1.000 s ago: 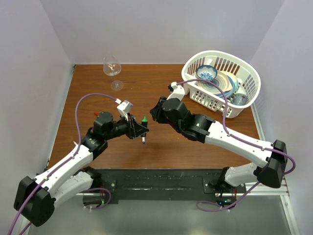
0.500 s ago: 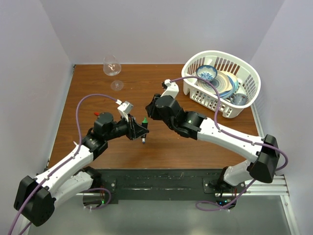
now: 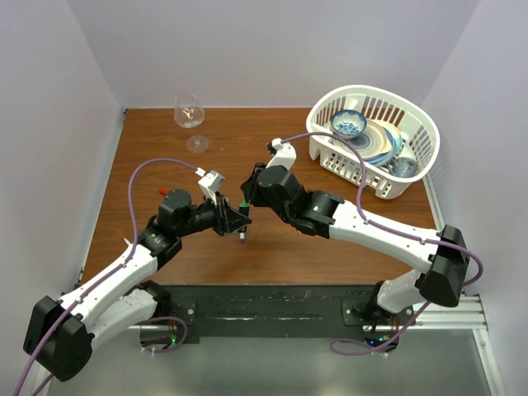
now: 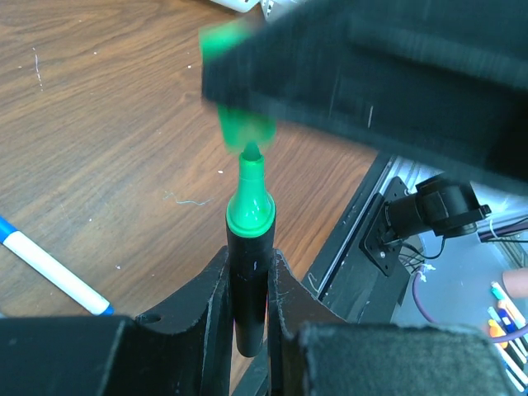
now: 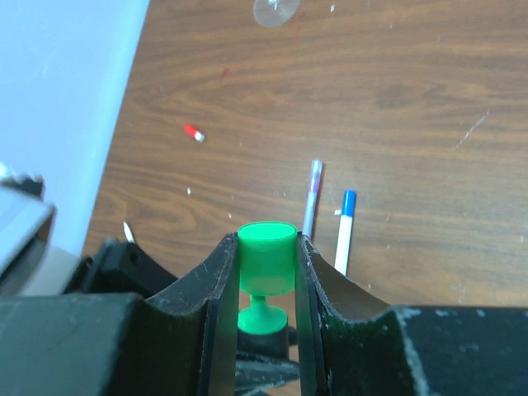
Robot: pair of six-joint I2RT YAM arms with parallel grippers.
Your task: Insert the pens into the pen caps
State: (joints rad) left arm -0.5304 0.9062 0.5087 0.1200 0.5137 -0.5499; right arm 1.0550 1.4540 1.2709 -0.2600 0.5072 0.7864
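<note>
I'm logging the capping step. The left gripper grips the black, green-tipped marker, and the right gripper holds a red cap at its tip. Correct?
One detail is wrong: the cap in the right gripper is green, not red, as the right wrist view shows. The left gripper does grip the black marker, with the cap at its tip.

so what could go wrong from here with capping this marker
1. In the left wrist view the green cap is blurred and looks a little to one side of the green tip of the marker. Pushed on like that, it could catch on the tip's shoulder and tilt the marker in the left gripper.
2. The right gripper pinches only the cap's sides, so the push might make it slip out and drop to the table.
</note>
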